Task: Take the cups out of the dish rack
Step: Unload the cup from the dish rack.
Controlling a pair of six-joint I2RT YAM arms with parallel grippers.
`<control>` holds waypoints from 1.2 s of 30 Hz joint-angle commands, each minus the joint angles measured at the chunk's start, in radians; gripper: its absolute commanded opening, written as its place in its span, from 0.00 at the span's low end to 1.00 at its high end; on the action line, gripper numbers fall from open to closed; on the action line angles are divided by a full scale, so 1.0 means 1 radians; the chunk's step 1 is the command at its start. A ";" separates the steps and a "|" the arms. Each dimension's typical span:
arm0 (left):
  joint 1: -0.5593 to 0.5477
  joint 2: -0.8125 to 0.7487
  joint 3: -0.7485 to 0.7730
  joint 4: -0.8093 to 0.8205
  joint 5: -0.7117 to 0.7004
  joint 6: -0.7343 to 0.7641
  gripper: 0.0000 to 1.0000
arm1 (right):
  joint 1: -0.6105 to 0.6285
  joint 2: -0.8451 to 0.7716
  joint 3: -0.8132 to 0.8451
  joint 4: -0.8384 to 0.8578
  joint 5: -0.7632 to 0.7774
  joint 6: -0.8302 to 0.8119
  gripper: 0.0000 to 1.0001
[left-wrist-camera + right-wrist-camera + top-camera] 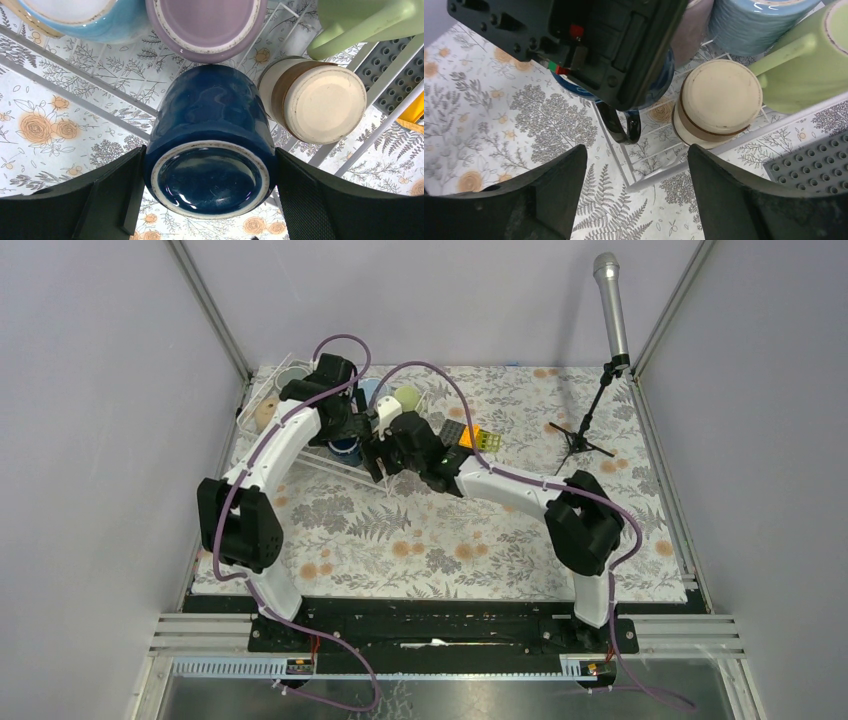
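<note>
From the top camera, you have both arms reaching toward the dish rack [255,390] at the far left of the table [450,530]. The left arm folds at the elbow and drops its wrist at a slant into the rack's near row. The right arm stretches low and leftward, so its wrist sits just beside the left one (it is crowded there, so mind the two wrists).

In the left wrist view, the left gripper [210,170] points down over the navy mug [212,115], which stands upside down on the rack bars, base toward the lens. One finger lies along each flank and the pads look pressed against the glaze, so I judge it clamped across its width. Whether it has left the bars I cannot tell. Taking it by the body makes sense: the mauve mug [207,25] stands close behind it and the tan mug [320,102] close beside, leaving only the flanks free.

In the right wrist view, your right gripper [636,155] hangs with its fingers spread and nothing between them, above the rack's near corner. The tan mug sits just ahead of it, upside down, with the pale green mug [809,65] next along. I judge this arm is lined up for the navy mug's handle, while the left wrist fills the space above that mug.
</note>
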 commanded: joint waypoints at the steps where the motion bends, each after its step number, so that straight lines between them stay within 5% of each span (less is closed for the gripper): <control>1: 0.013 -0.012 0.057 -0.003 0.005 0.012 0.06 | 0.028 0.033 0.047 0.094 0.066 -0.082 0.78; 26: 0.018 -0.014 0.070 -0.019 0.018 0.009 0.06 | 0.106 0.219 0.188 0.129 0.238 -0.201 0.45; 30: 0.018 -0.012 0.075 -0.019 0.022 0.009 0.07 | 0.114 0.227 0.202 0.129 0.248 -0.212 0.25; 33: 0.019 -0.013 0.082 -0.018 0.026 0.007 0.12 | 0.118 0.221 0.207 0.129 0.256 -0.216 0.02; 36: 0.020 -0.013 0.086 -0.017 0.037 0.004 0.21 | 0.120 0.205 0.202 0.134 0.260 -0.218 0.00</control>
